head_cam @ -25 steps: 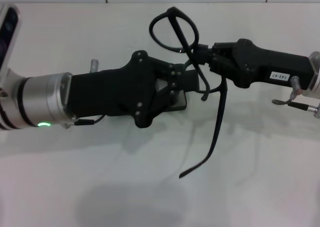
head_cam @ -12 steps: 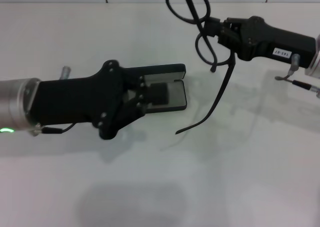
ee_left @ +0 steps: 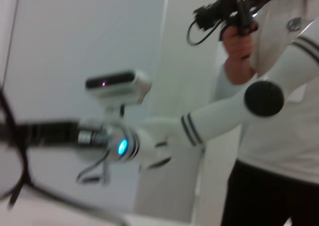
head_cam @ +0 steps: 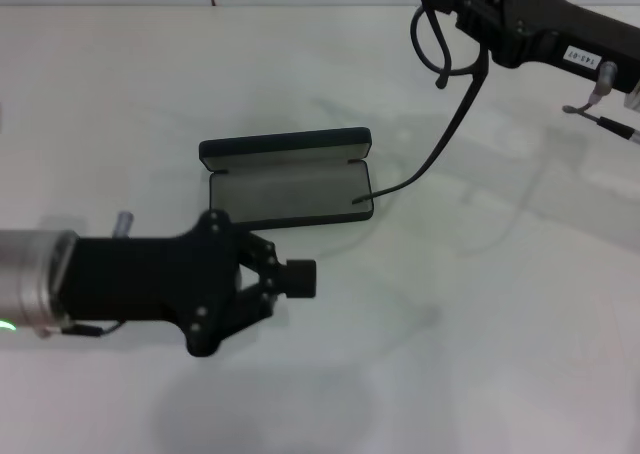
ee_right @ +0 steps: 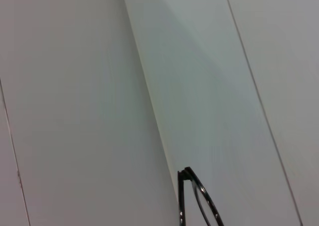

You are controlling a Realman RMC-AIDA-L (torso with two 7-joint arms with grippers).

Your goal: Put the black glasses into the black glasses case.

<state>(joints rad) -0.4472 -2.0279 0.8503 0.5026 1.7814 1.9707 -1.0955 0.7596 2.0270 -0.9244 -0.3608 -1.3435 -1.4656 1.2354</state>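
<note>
Out on the white table [head_cam: 480,354], well short of the wall: open black glasses case [head_cam: 290,179].

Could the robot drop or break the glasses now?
Maybe. The right gripper holds the thin black glasses high at the table's far edge, away from the open matte black glasses case. One long temple arm dangles loose, its tip near the case's corner, so it might snag the rim. The left gripper waits near the case and could bump it.
</note>
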